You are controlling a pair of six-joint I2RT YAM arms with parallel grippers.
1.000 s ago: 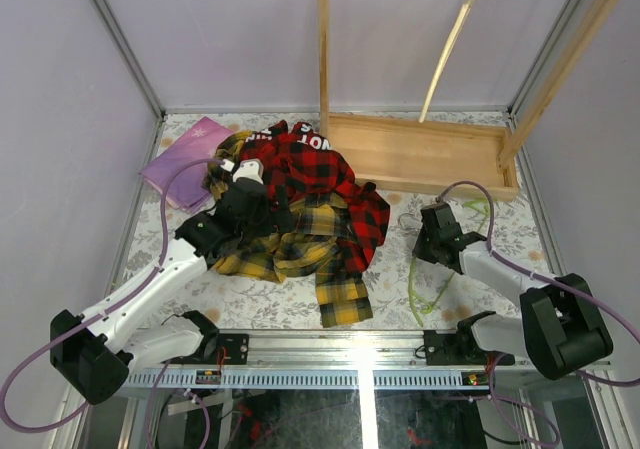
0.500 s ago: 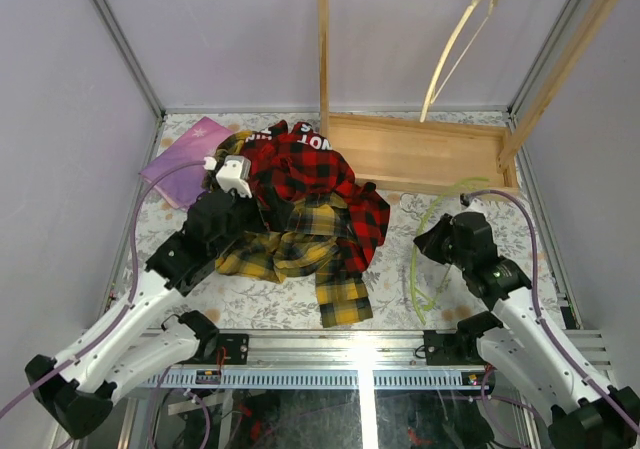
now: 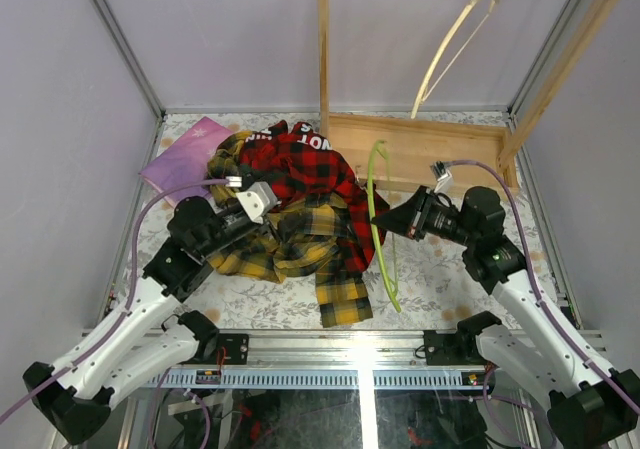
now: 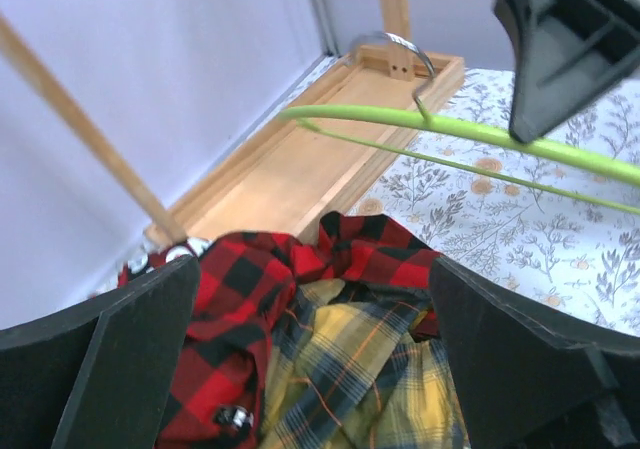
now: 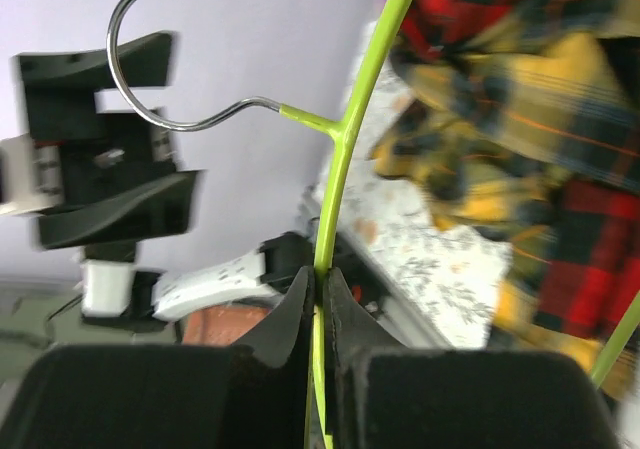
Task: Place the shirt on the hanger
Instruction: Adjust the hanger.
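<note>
White, flower-printed table (image 3: pixel 450 279) is noted as the ground, with a pale wooden rack (image 3: pixel 420 154) at its far side. The shirt (image 3: pixel 300 249), yellow-and-black plaid, is found crumpled left of centre, and a red-and-black garment (image 3: pixel 310 169) is heaped over its far part and tangled with it. The hanger (image 3: pixel 371 214), thin and yellow-green, is held clear of the table just right of the heap, one end over the rack's base and the other toward the near edge. The step in hand is judged to be the bringing of hanger to shirt. It would be done best if the collar opening were found and spread first, only yellow plaid being pinched and the red cloth left alone. One hanger arm would then be fed in before the other, and the grip would be kept firm so the slim bar cannot swivel. The left gripper (image 3: pixel 265 204) is poised high over the heap's middle, spread wide, nothing caught between its fingers (image 4: pixel 140 349). The right gripper (image 5: pixel 320 289) is pinched tight on the hanger bar just below the silver hook (image 5: pixel 170 69).
</note>
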